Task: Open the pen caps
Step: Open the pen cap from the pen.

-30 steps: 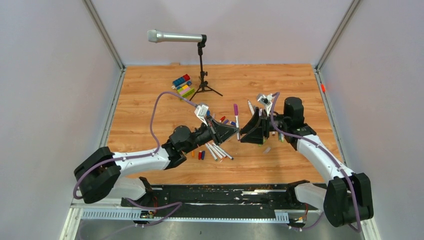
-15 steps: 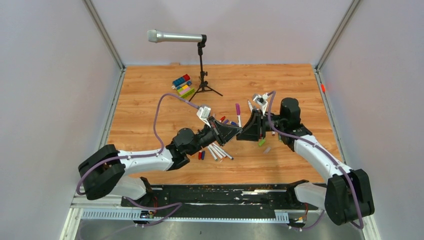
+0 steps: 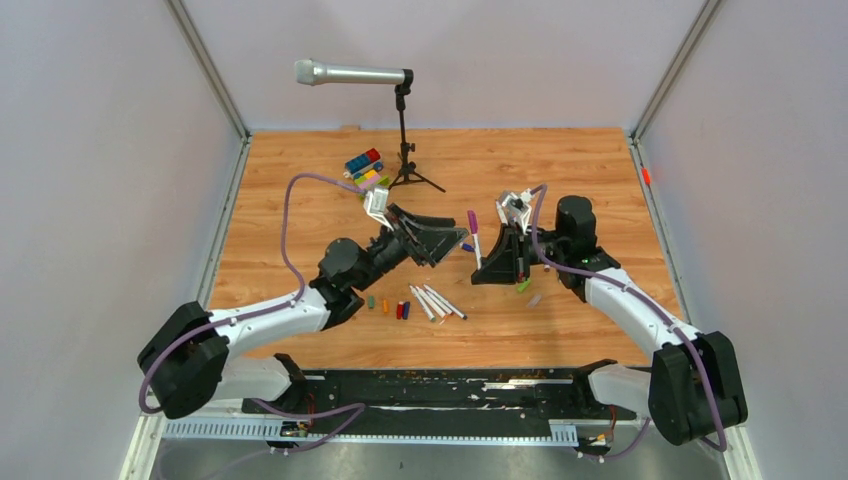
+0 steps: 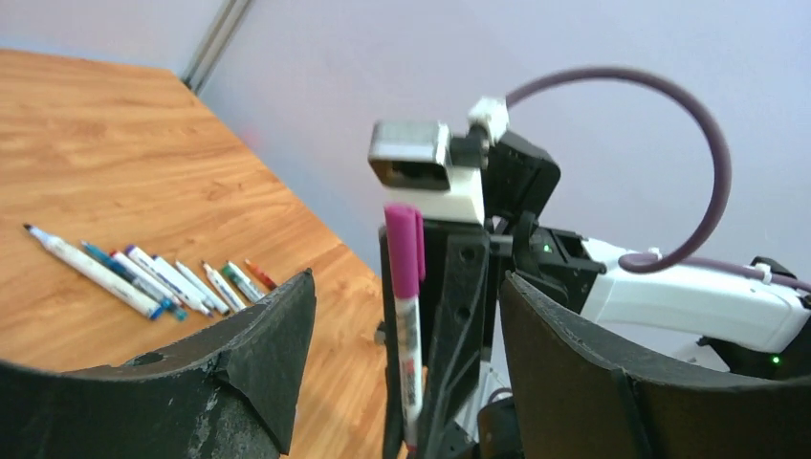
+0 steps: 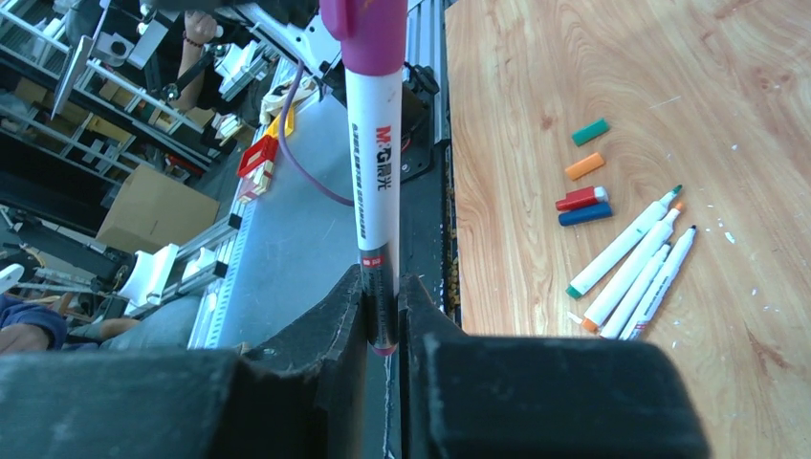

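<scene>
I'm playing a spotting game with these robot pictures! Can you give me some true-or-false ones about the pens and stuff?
1. The right jaws hold a pen with a purple cap. True.
2. That pen's cap is already off. False: the cap is still on it.
3. The left jaws are shut on the cap. False: they stand open, not touching it.
4. Some loose caps lie on the table near uncapped pens. True.
5. The microphone lies flat on the table. False: it sits up on a stand.
</scene>
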